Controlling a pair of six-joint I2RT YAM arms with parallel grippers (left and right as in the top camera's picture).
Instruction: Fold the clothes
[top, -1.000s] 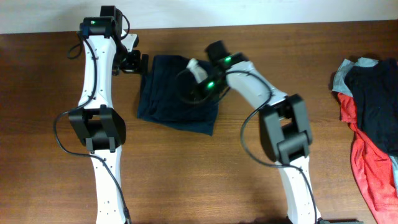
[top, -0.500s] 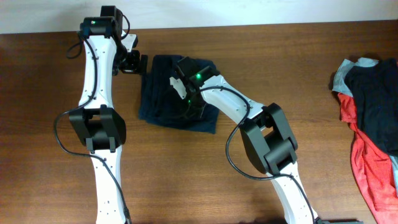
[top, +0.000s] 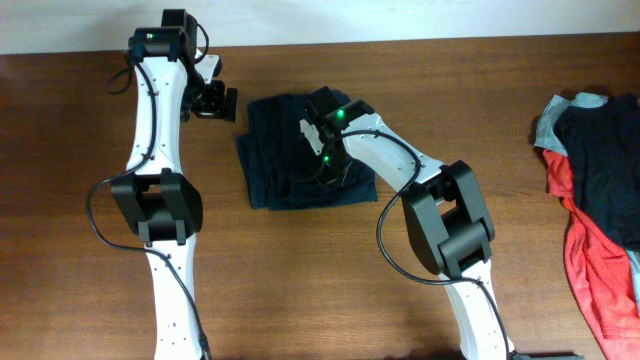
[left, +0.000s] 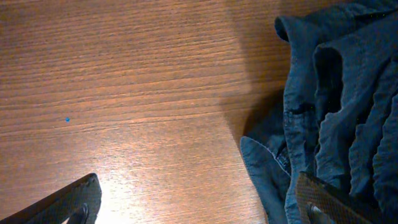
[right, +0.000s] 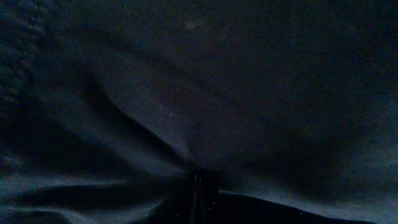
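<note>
Navy shorts (top: 285, 165) are lying crumpled mid-table (top: 480, 80), toward the far side, betw. the two arms. R gripper (top: 318, 168) is bearing down on the cloth near its centre; in the R wrist view the folds are puckering into one point at its tips, as it is dragging the shorts with shut, empty fingers. L gripper (top: 224, 103) is hovering just beside the shorts' far-L corner, fingers (left: 68, 202) spread wide over bare wood, while a heap of red, grey-blue & navy garments (top: 590, 200) is sitting well apart at the R edge.

Dark navy shorts (top: 290, 150), folded and rumpled, flat on the wooden table.
</note>
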